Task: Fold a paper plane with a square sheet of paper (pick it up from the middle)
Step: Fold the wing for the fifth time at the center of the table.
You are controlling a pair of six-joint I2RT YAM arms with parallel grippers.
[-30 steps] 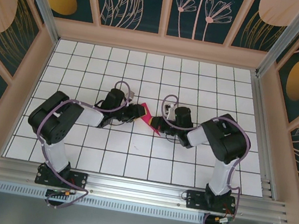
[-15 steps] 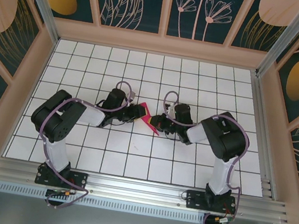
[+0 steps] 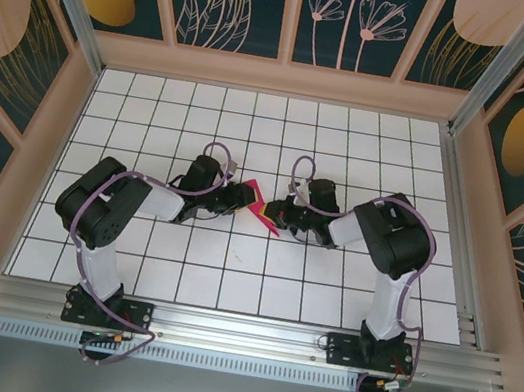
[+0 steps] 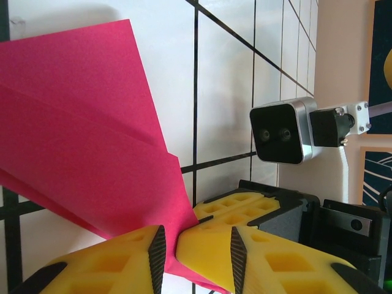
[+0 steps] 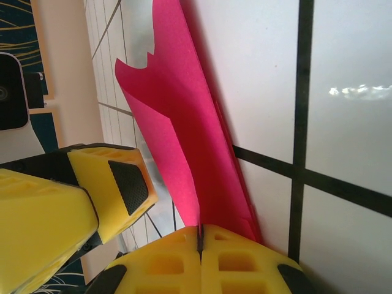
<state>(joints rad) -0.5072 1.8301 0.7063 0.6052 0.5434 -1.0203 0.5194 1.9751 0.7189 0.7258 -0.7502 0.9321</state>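
Top external: right gripper [image 3: 276, 221] has shifted a touch since a sec ago. Its wrist has swung up toward the back of the table [image 3: 227, 281] and the tips have nudged in closer to the left gripper [image 3: 239, 198]. Left arm hasn't really budged. The paper sheet [image 3: 259, 203] sits where it was, mid-table, caught between the two grippers. It's already creased into angled flaps, not a flat square.

Right wrist cam: right jaws are fully closed, pads meeting w/ no gap. The sheet's lower edge runs straight into that seam, so the right gripper is pinching the paper.

Left wrist cam: left jaws stand part-way apart, straddling the fold, and the right gripper's yellow tips sit between them too. Can't tell if the left pads actually press the paper or just bracket it.

What it means, as I read it: the small right-side move looks like re-seating the pinch along the crease, prob. to hold or sharpen a fold while the left steadies. Plane isn't done: no slim dart w/ centre ridge yet, just a part-folded sheet w/ a notched-looking far corner. Mid-way at best.

Containers: none I can make out, so nothing's in anything. The paper stands raised on edge between the grippers. Whether its bottom edge touches the tiles, can't say.
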